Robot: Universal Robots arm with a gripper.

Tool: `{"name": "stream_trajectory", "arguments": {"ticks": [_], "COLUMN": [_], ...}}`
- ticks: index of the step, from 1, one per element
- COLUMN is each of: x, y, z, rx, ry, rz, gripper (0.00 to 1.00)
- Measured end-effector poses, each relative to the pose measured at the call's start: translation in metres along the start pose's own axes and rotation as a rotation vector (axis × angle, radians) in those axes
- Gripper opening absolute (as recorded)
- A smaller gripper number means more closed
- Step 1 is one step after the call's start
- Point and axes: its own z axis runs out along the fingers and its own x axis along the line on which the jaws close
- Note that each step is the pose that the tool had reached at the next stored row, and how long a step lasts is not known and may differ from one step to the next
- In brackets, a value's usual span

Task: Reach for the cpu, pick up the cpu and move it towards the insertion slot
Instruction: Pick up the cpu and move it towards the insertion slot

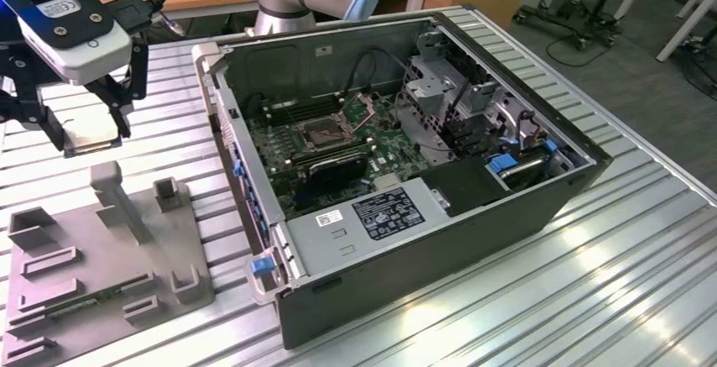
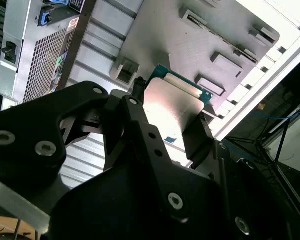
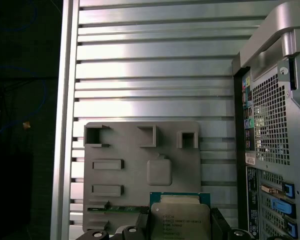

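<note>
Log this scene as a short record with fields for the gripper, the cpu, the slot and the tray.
gripper: shut on the cpu
cpu position: in the air above the grey tray
insertion slot: inside the open computer case, apart from the cpu
grey tray: on the slatted table, at the exterior view's left of the computer case

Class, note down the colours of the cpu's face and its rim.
Silvery face, green rim on the cpu; clearest in the first wrist view.
</note>
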Motion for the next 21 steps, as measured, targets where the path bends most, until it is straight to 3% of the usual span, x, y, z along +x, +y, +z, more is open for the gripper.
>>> {"name": "stream_trajectory", "arguments": {"ticks": [21], "x": [-0.0086], "y": [0.0], "z": [0.0004], "rx": [-0.0001], "ry": [-0.0001], "rz": [0.0], "gripper": [0.55]}}
